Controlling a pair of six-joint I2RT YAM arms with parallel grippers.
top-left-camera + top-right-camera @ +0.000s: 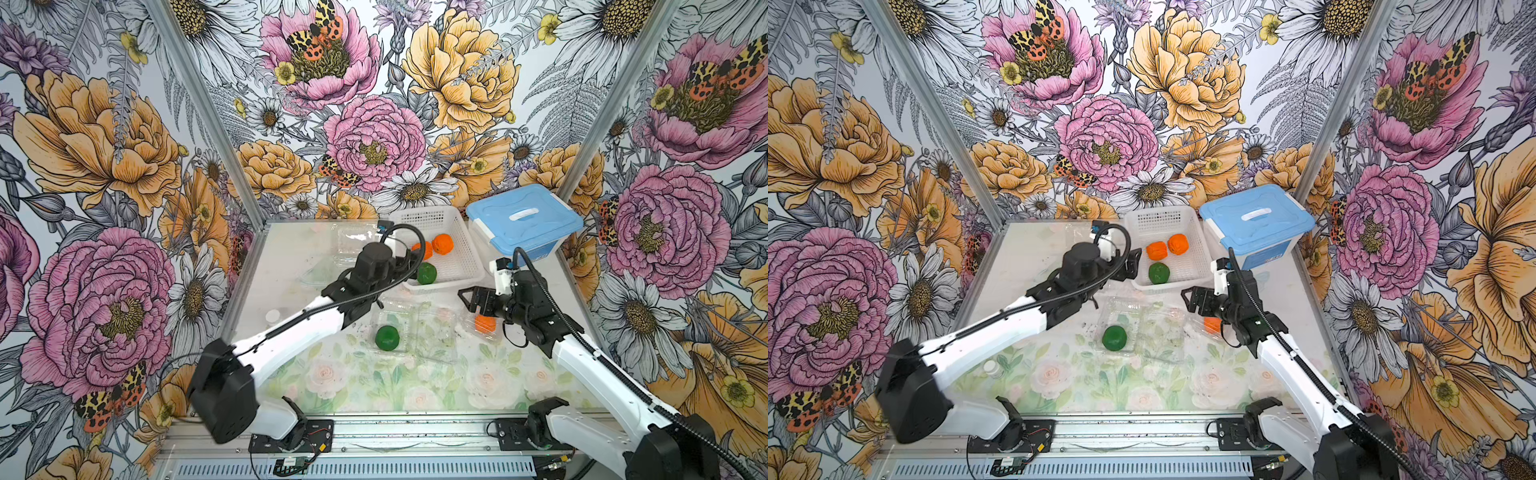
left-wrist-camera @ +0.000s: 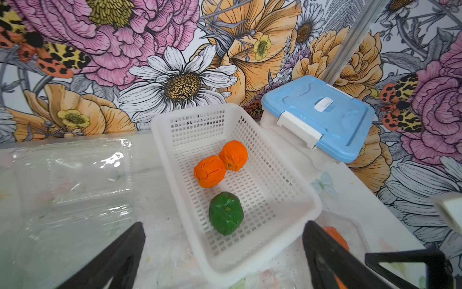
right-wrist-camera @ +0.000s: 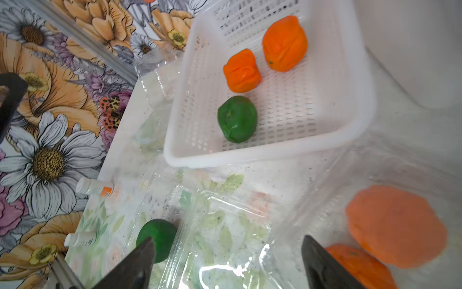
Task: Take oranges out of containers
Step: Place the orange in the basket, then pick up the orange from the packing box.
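Three oranges sit in the white perforated basket [image 2: 250, 271] right now: two bright orange fruits [image 2: 209, 171] side by side toward the back wall, and a dark green orange [image 2: 225, 213] nearer the front rim. The left gripper [image 1: 1131, 264] hangs at the basket's left edge with jaws spread wide and nothing between them. In its wrist view the two black fingers [image 2: 120, 257] frame the basket's near end.

Over in the middle of the surface [image 1: 291, 270], the open clamshell [image 1: 419, 328] lies with its lid folded flat, and a second green orange [image 1: 387, 338] rests in its left half. The right gripper [image 1: 469, 297] hovers just off the basket's front right corner, also gaping wide and empty. Right below that arm is the right-hand clamshell [image 3: 325, 200] with two orange fruits inside [image 3: 396, 225]; through the hazy plastic I cannot tell whether its lid is down.

At the back left, an empty clamshell [image 2: 75, 172] sits beside the basket. A blue-lidded white tub [image 1: 523, 220] stands at the back right, just beside the basket's right side. Two small white bottles [image 3: 93, 187] stand near the left edge.
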